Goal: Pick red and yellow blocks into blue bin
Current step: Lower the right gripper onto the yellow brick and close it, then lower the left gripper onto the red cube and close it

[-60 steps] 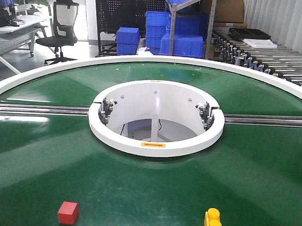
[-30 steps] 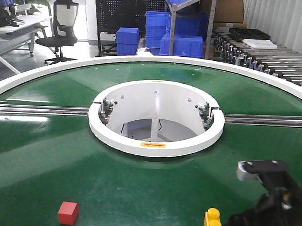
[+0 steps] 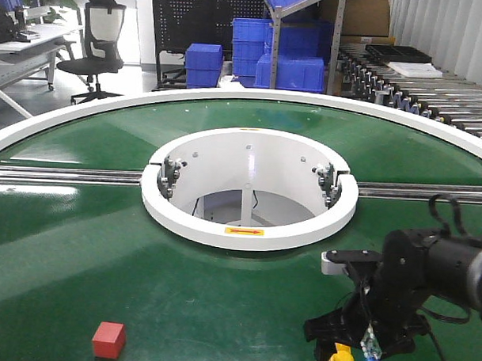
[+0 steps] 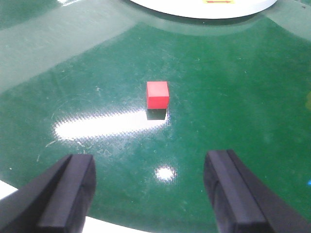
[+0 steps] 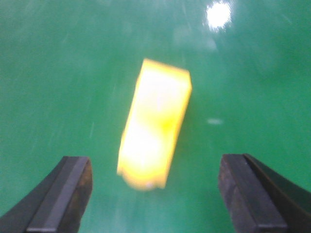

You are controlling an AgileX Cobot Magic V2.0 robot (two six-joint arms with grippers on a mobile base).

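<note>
Filling most of the front view, the round green table [image 3: 80, 246] spreads out under a white outer rim, and a raised white ring [image 3: 152, 197] surrounds the opening at its middle. Next in size, the black right arm [image 3: 436, 266] reaches in from the right edge and bends down toward the near part of the table. Its right gripper [image 5: 156, 194] is spread wide and has hold of nothing. In the right wrist view the two dark fingers [image 5: 63, 194] stand far out to either side of the yellow brick [image 5: 154, 121], clear of it on both sides. That brick [image 3: 342, 360] lies on the green surface at the bottom edge of the front view, partly hidden by the gripper, and is blurred in the wrist view. The left gripper [image 4: 150, 194] is also wide open and empty. The red cube [image 4: 158, 94] sits flat on the table ahead of its fingertips, well apart from them. In the front view the cube [image 3: 109, 339] rests near the bottom left, far from the brick.
</note>
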